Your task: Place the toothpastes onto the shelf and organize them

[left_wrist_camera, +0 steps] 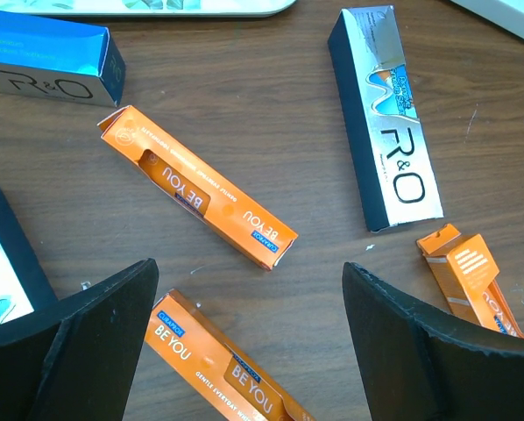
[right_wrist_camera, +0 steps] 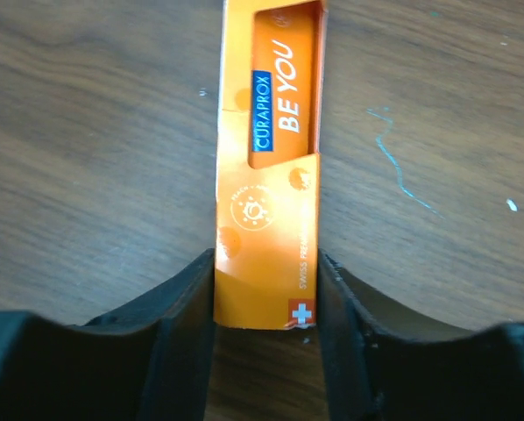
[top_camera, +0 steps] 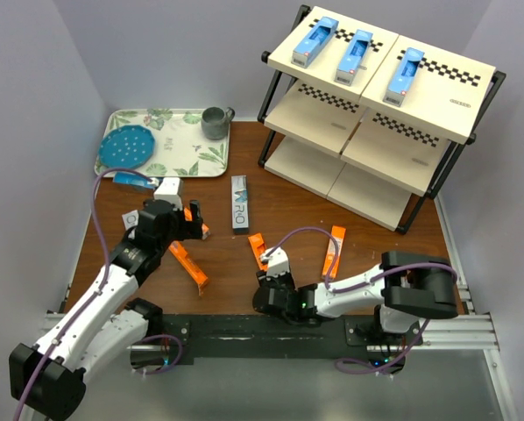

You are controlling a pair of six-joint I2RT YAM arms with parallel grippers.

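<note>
Right gripper [right_wrist_camera: 266, 272] is clamped on an orange toothpaste [right_wrist_camera: 266, 167]. Its fingers [right_wrist_camera: 183, 307] press against both long sides at the box's near end. The box lies flat on the table [right_wrist_camera: 87, 132], close to the middle of the near edge.

Left gripper [left_wrist_camera: 249, 298] is wide open with nothing between its jaws, and hangs over the near-left part of the table. Two more orange boxes are under it:
- The diagonal orange box [left_wrist_camera: 196, 200] lies ahead of the fingers.
- The lower orange box [left_wrist_camera: 218, 360] sits partly in the gap between them, touching neither finger.

Loose stock elsewhere:
- The far-side orange box [top_camera: 334, 250] lies toward the right half of the near edge, just beside the right arm.
- The grey R&O box [top_camera: 240, 203] lies mid-table, its long axis running near to far.
- The blue R&O box [top_camera: 126, 178] lies on the left side, just beside the near rim of the tray [top_camera: 192, 153].

The shelf [top_camera: 446, 110] stands at the far right corner. Three light blue toothpastes [top_camera: 353, 55] lie on its top tier, side by side, not touching, all pointing down the slope.

The tray is at the far left corner and carries a blue plate [top_camera: 126, 145] and a grey mug [top_camera: 215, 123].
</note>
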